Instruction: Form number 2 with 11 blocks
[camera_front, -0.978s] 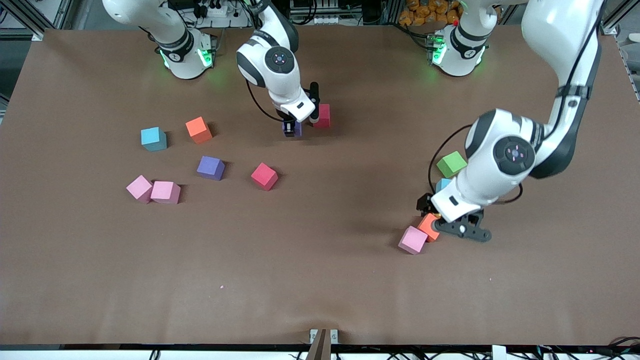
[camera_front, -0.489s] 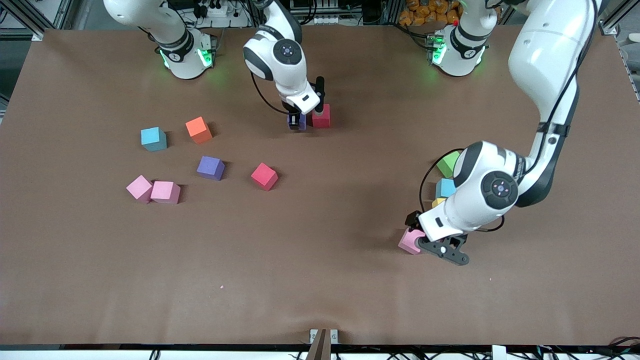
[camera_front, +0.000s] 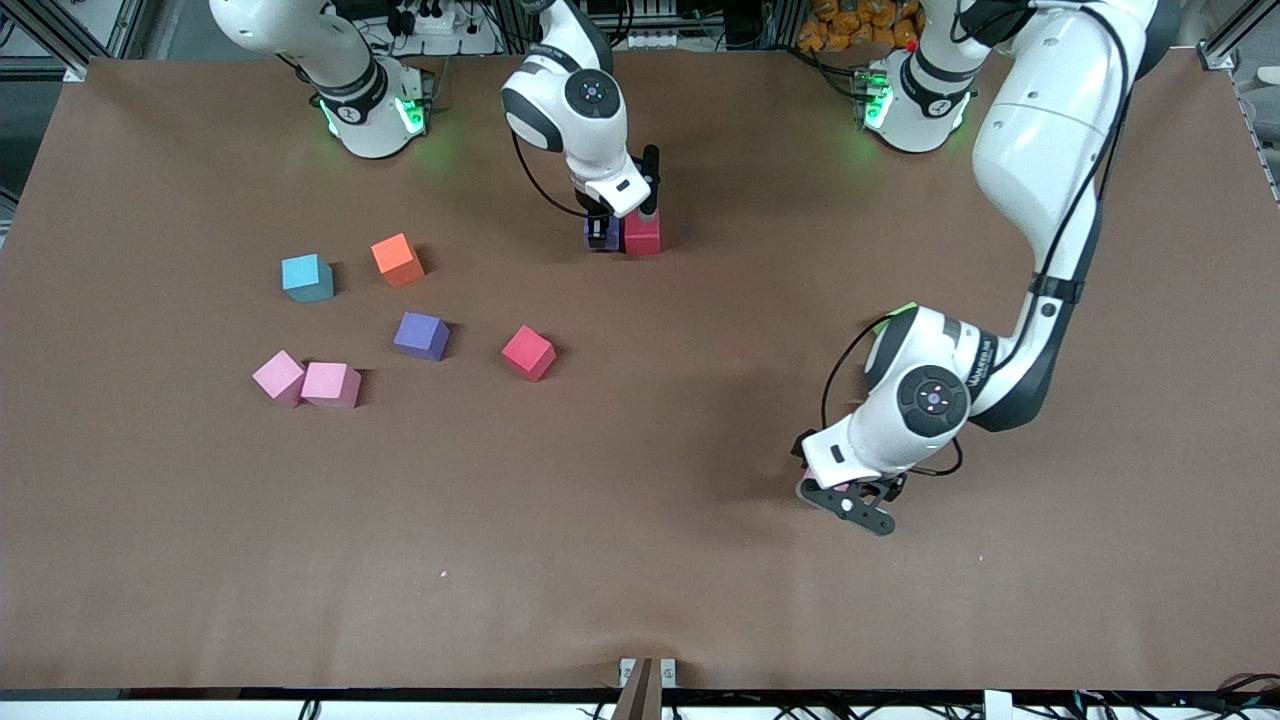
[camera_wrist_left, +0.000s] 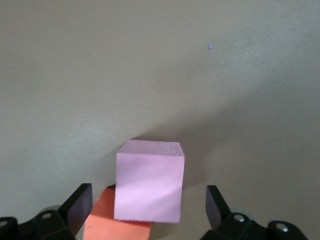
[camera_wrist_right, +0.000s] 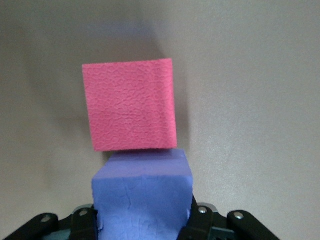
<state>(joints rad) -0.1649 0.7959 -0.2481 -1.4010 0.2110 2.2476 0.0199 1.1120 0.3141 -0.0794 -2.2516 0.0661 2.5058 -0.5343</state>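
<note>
Fingers (camera_wrist_right: 192, 222) of right gripper (camera_front: 604, 236) clamped on purple block (camera_wrist_right: 143, 197), pressed against red block (camera_wrist_right: 131, 105) near the table's (camera_front: 640, 560) robot-side edge, about midway along it. Fingers (camera_wrist_left: 80, 205) of left gripper (camera_front: 845, 497) spread wide, either side of pink block (camera_wrist_left: 149, 186), not touching it; orange block (camera_wrist_left: 117, 220) tucked against that pink one, partly under it in the left wrist view. Both low over the table toward the left arm's end, roughly midway between the robot-side edge and the camera-side edge.

No containers anywhere. No digit 2 formed: the purple and red pair together, and a line of green, light blue, yellow, orange and pink blocks mostly hidden under the left arm.

Scattered toward the right arm's end: light blue block (camera_front: 307, 277) and second orange block (camera_front: 397, 259) side by side; nearer the camera, second purple block (camera_front: 421, 335) and second red block (camera_front: 528, 352); nearer still, two pink blocks (camera_front: 306, 381) touching. Sliver of green cube (camera_front: 893, 315) showing past the left arm's wrist. Nothing between the two grippers but bare table.
</note>
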